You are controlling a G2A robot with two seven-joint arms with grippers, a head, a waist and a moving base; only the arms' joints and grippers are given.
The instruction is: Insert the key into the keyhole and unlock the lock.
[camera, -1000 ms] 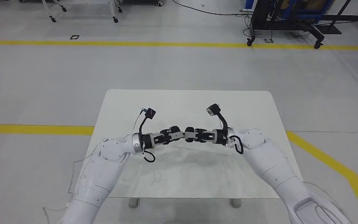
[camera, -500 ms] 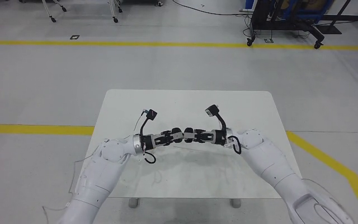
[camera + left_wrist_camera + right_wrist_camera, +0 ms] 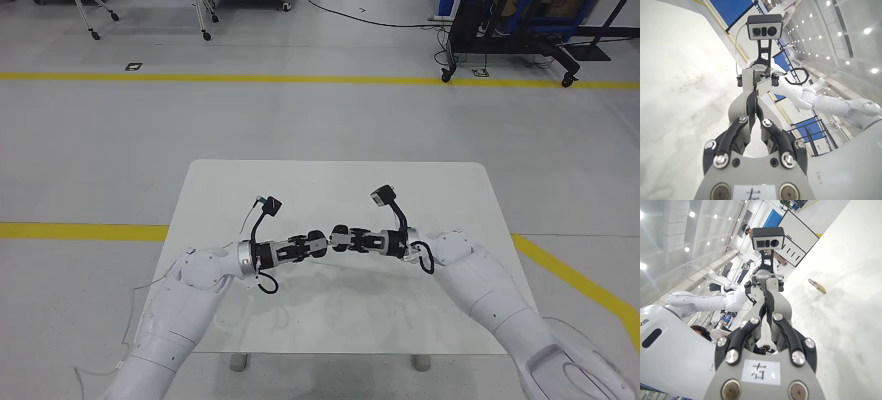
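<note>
A small brass padlock (image 3: 818, 286) with a silver shackle lies flat on the white table (image 3: 430, 190), off to one side of my right gripper. Both arms meet over the middle of the table, tip to tip. My left gripper (image 3: 318, 241) (image 3: 754, 93) is shut, its black pads (image 3: 750, 106) pressed together. Facing it, my right gripper (image 3: 343, 238) (image 3: 766, 294) is shut too. The two sets of fingertips touch or nearly touch. Whether a key sits between any pads is hidden; I see none.
The table's front edge (image 3: 330, 352) runs close under both forearms. Bare tabletop lies toward the back (image 3: 330, 185). Yellow lines (image 3: 300, 78) mark the grey floor around the table, and a dark equipment stand (image 3: 510, 40) is far behind.
Both grippers have crept slightly to the right, still tip to tip. My left gripper has closed.
</note>
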